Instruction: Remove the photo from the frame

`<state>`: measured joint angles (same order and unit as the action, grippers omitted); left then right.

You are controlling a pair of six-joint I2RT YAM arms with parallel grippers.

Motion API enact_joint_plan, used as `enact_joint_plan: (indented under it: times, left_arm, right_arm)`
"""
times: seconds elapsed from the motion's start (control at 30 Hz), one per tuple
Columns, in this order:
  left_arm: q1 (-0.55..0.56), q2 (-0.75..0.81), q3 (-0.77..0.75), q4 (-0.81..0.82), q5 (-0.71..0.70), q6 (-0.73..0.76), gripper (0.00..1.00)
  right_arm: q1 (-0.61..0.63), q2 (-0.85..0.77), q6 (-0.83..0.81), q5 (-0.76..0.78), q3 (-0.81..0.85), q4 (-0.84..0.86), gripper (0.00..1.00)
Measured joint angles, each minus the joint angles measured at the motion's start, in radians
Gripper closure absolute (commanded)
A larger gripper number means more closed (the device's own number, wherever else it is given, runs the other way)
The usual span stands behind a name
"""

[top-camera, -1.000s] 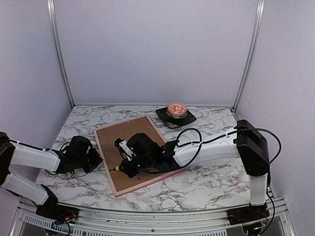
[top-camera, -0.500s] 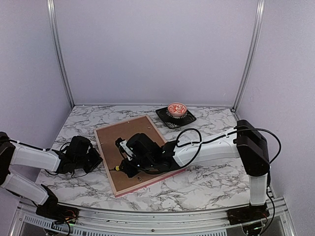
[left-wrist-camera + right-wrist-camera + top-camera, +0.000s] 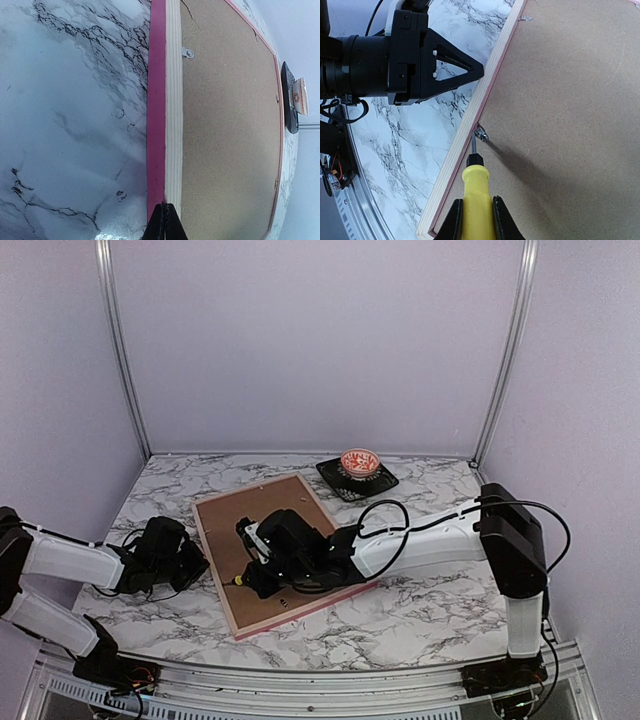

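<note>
My right claw [image 3: 476, 220] is clamped on the yellow screwdriver [image 3: 476, 187], whose tip sits against the small metal clip [image 3: 481, 134] at the left edge of the backing board [image 3: 560, 100]. The frame [image 3: 156, 100] lies face down on the table [image 3: 65, 100], so the photo is out of sight, under that board as I judge it. My left claw [image 3: 164, 222] has its tips together at the pink edge, touching or just beside it; I cannot tell which. To do this well I should keep the tip low and flat, bend the clip upward off the board, and press lightly so I don't gouge it. The left claw should brace the edge against sliding. A second clip [image 3: 187, 52] farther along needs the same.
</note>
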<state>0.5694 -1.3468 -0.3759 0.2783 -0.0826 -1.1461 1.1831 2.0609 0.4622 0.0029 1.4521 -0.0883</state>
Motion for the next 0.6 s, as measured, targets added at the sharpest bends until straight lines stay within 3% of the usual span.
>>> enact_joint_plan:
  times: [0.6]
  left_arm:
    - [0.002,-0.002,0.0,0.003,-0.002,-0.017,0.98]
  right_arm:
    - [-0.004,0.028,0.025,0.017,0.075,-0.037,1.0]
